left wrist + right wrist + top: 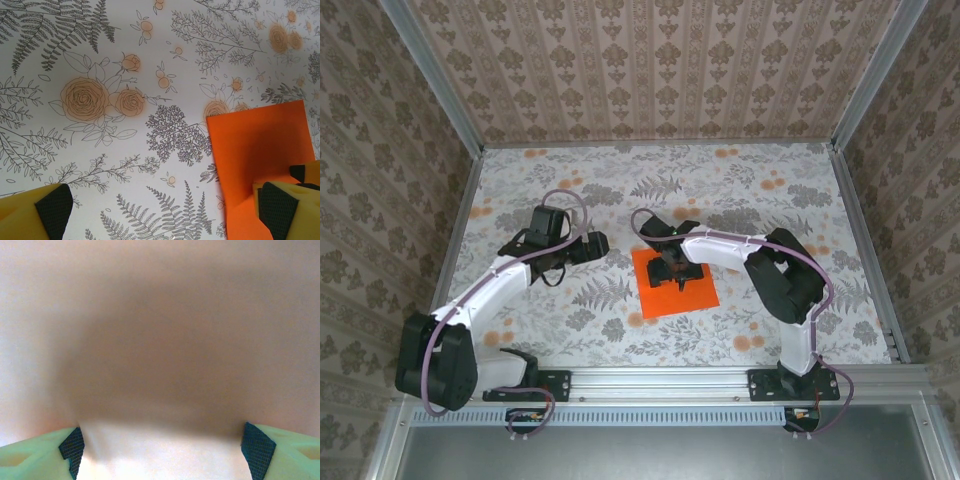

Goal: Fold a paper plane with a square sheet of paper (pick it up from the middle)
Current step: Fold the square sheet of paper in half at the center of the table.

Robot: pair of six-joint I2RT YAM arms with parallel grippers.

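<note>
Top external: lying flat mid-table (770,215), square sheet of paper (665,302); lowered onto its middle, right gripper (677,275), jaws spread wide, clasping nothing. Just left of sheet, not touching it, left gripper (592,245), likewise spread, empty.

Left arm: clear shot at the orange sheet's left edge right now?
Probably yes. The left gripper is open beside the square sheet of paper, nothing between. The right gripper sits over the middle, not that edge.
</note>
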